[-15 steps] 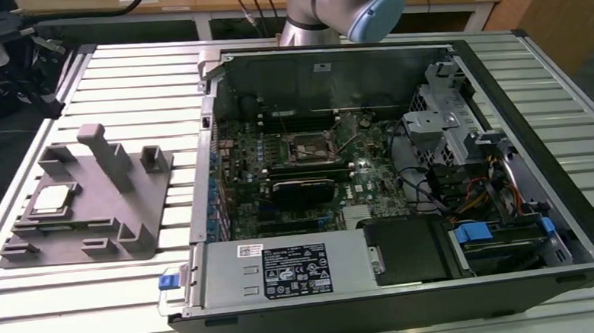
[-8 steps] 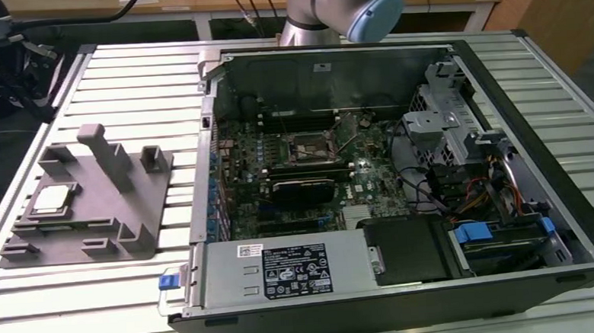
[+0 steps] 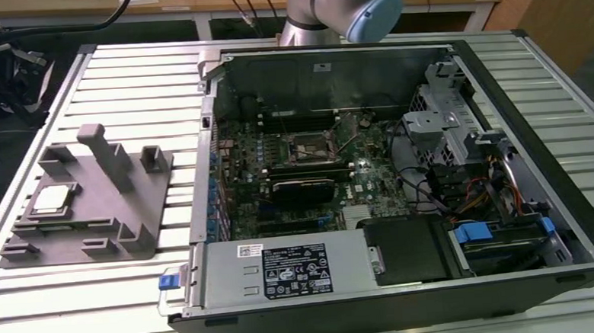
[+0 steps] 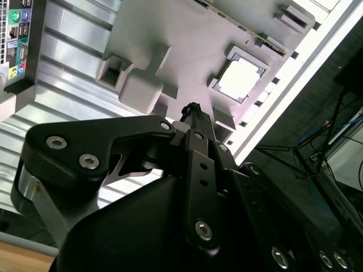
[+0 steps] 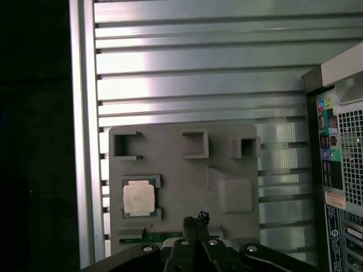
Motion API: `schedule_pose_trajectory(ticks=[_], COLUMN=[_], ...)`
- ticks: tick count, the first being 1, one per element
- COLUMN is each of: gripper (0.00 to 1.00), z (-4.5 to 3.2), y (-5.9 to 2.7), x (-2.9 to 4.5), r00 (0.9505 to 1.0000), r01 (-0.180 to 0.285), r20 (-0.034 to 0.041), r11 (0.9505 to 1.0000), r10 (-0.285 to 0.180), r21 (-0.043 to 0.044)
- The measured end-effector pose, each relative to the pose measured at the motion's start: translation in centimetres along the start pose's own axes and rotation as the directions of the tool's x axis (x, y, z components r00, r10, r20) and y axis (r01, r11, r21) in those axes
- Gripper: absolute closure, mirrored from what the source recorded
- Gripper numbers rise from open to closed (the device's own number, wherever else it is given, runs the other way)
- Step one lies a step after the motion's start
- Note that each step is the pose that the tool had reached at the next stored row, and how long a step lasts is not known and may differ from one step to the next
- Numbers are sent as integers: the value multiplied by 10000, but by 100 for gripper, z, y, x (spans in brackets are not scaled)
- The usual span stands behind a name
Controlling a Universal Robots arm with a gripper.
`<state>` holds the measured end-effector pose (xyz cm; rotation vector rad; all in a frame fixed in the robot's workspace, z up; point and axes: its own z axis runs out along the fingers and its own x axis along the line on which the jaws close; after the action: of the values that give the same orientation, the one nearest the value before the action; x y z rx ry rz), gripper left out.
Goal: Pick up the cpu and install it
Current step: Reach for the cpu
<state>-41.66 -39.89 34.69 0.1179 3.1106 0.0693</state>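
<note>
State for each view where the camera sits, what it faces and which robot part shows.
Exterior view: off the arm, looking down on the computer case and fixture block; arm shows.
First wrist view: on the arm, straight down on the cpu; gripper shows.
Second wrist view: on the arm, slanting past the gripper at the fixture block.
All share the cpu.

a grey fixture block point(image 3: 125, 198) sits on the slatted metal table point(image 3: 70, 300) beside an open computer case point(image 3: 374, 78).
</note>
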Motion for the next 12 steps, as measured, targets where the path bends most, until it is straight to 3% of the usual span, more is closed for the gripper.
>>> schedule_pose_trajectory(ticks=[12], gripper=[89], z=[172], y=[-20], x=[159], r00=[10000], r01=[0], r20=[0], r11=[10000], r10=[0], r21=[1])
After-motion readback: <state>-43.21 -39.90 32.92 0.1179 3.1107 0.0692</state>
